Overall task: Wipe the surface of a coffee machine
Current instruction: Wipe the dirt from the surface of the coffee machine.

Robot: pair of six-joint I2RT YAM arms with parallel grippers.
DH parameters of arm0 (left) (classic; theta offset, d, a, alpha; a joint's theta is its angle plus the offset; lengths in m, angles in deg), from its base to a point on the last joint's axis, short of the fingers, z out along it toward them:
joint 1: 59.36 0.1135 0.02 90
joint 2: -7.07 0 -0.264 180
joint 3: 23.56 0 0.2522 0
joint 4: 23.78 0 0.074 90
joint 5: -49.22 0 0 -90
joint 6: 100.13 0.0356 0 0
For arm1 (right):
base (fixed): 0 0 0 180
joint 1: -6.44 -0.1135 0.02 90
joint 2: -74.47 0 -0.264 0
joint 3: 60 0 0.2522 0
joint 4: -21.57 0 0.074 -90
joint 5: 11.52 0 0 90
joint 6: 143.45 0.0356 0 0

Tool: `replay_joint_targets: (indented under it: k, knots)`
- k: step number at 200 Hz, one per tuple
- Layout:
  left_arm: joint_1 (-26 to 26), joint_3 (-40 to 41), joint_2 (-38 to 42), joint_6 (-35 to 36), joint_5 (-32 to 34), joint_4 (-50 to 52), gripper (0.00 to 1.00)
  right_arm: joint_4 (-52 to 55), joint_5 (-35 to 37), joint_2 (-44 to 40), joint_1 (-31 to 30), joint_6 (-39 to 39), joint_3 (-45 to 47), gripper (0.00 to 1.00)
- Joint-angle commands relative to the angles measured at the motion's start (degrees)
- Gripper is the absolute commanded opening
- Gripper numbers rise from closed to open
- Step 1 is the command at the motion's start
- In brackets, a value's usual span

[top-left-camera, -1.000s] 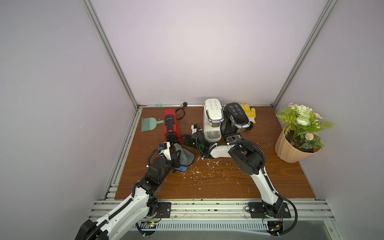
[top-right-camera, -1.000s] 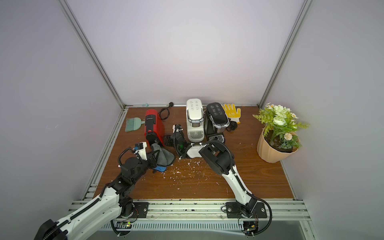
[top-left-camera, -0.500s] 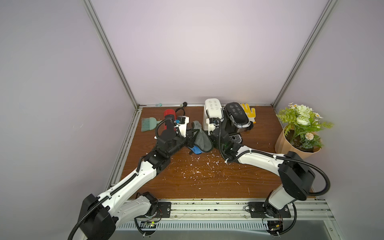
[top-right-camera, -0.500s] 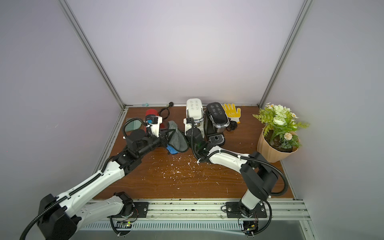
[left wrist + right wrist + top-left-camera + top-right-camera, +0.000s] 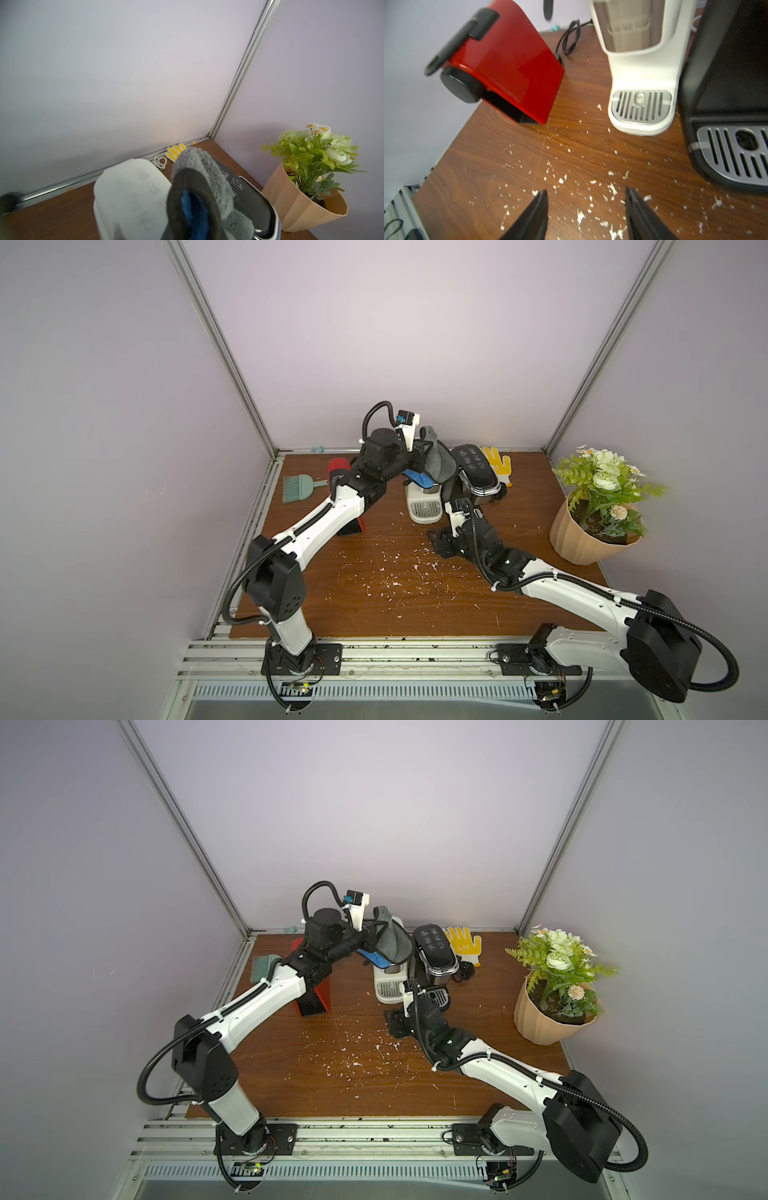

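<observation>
Three coffee machines stand at the back of the table: a red one [image 5: 338, 466], a white one [image 5: 424, 506] and a black one [image 5: 476, 470]. My left gripper [image 5: 419, 452] is shut on a grey and blue cloth [image 5: 436, 460], which hangs over the white machine's top [image 5: 128, 191] and hides it in both top views. In the left wrist view the cloth [image 5: 205, 178] covers the fingers. My right gripper [image 5: 436, 541] stands open and empty low over the table, in front of the white machine [image 5: 639, 68] and the black machine [image 5: 726, 83].
White crumbs [image 5: 390, 568] are scattered over the wooden table's middle. A green hand brush [image 5: 297, 487] lies at the back left, a yellow glove [image 5: 496, 462] to the right of the black machine, and a potted plant [image 5: 594, 514] at the right edge. A black cable [image 5: 569, 39] lies behind the red machine.
My left arm has carried the cloth up from the table and back over the white machine. My right arm has drawn back from the machines toward the front, and its jaws widened slightly.
</observation>
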Motion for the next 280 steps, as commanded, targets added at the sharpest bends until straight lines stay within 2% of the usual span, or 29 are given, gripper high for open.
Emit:
replay_joint_targets:
  k: [1, 18, 44, 59, 112, 156, 214, 245, 255, 280]
  knots:
    - [-1.09, -8.54, -6.15, -0.5, -0.81, 4.54, 0.0, 0.02, 0.42, -3.59, 0.32, -0.92, 2.78, 0.62]
    - [-1.42, -17.62, -14.14, -0.12, 1.6, 10.79, 0.0, -0.75, 0.99, -4.66, 0.32, -0.84, 5.45, 0.62]
    - [-1.5, -40.21, -28.39, 4.36, 6.52, 27.78, 0.0, -1.83, 2.64, -5.51, 0.45, -1.81, 8.38, 0.62]
    - [-1.51, -45.49, -32.74, 5.38, 8.87, 31.4, 0.0, -2.28, 3.6, -5.73, 0.5, -2.69, 9.45, 0.62]
    - [-0.04, -43.22, -34.56, 5.27, 18.69, 29.52, 0.0, -7.87, 7.38, -4.96, 0.77, -5.82, 13.64, 0.62]
    - [3.77, -43.22, -34.12, 2.74, 18.45, 27.73, 0.0, -8.84, 7.99, -1.5, 0.76, -10.0, 14.19, 0.62]
    - [4.16, -41.24, -31.42, 3.77, 20.89, 27.83, 0.0, -9.3, 7.65, -0.07, 0.76, -10.89, 13.81, 0.62]
    - [3.93, -40.13, -28.2, 4.34, 14.16, 29.51, 0.0, -9.34, 7.63, -0.06, 0.71, -10.85, 13.81, 0.62]
    - [3.31, -37.77, -26.41, 4.11, 12.06, 29.32, 0.0, -9.12, 7.68, -0.07, 0.74, -10.85, 13.68, 0.62]
    - [0.17, -28.73, -20.85, 4.14, 12.02, 28.38, 0.0, -8.81, 7.69, -0.71, 0.73, -10.81, 13.66, 0.62]
